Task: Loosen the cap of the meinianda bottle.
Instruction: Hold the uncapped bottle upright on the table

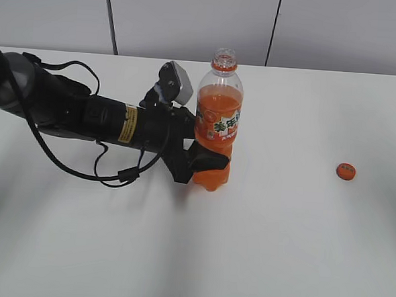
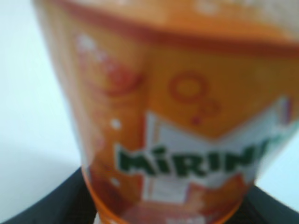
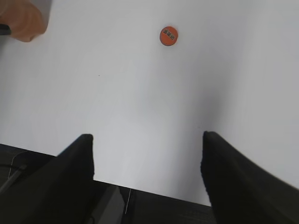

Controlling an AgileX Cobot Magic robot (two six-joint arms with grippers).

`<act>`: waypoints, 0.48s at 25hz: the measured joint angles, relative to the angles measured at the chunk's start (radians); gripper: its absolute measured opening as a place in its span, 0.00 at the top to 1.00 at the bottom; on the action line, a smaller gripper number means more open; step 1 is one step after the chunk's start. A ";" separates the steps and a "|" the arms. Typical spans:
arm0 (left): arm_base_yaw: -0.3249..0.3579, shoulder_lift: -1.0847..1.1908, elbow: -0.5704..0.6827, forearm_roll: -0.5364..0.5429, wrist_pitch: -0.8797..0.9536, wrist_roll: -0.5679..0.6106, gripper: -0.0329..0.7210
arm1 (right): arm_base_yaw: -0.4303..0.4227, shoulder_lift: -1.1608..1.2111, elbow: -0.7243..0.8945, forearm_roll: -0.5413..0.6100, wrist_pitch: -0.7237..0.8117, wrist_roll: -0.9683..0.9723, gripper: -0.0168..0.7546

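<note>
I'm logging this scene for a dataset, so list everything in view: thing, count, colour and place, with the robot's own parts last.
meinianda bottle: one, clear with orange drink and an orange-green-white label, upright near the table's middle, neck open with no cap on it.
cap: one, orange, lying flat on the table far to the bottle's right, apart from it.
table: one, white, under everything.
wall panels: pale grey, behind the table.
left tool: one, black, closed around the bottle's lower body.
right tool: one, black, open and empty above bare table, seen only in its own wrist view.
</note>
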 joint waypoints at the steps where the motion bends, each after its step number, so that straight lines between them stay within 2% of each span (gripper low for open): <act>1: 0.000 0.000 0.000 0.000 0.000 0.000 0.37 | 0.000 -0.008 0.000 -0.002 0.000 0.000 0.29; 3: 0.000 0.000 0.000 0.000 -0.008 0.000 0.22 | 0.000 -0.013 0.000 -0.006 0.001 0.000 0.29; 5: 0.000 0.000 0.000 0.007 -0.011 0.000 0.11 | 0.000 -0.013 0.000 -0.008 0.001 0.008 0.29; 8: 0.004 -0.005 0.000 0.063 -0.014 0.000 0.12 | 0.000 -0.013 0.000 -0.008 0.001 0.018 0.29; 12: 0.033 -0.047 0.000 0.221 -0.014 -0.043 0.20 | 0.000 -0.013 0.000 -0.010 0.001 0.019 0.29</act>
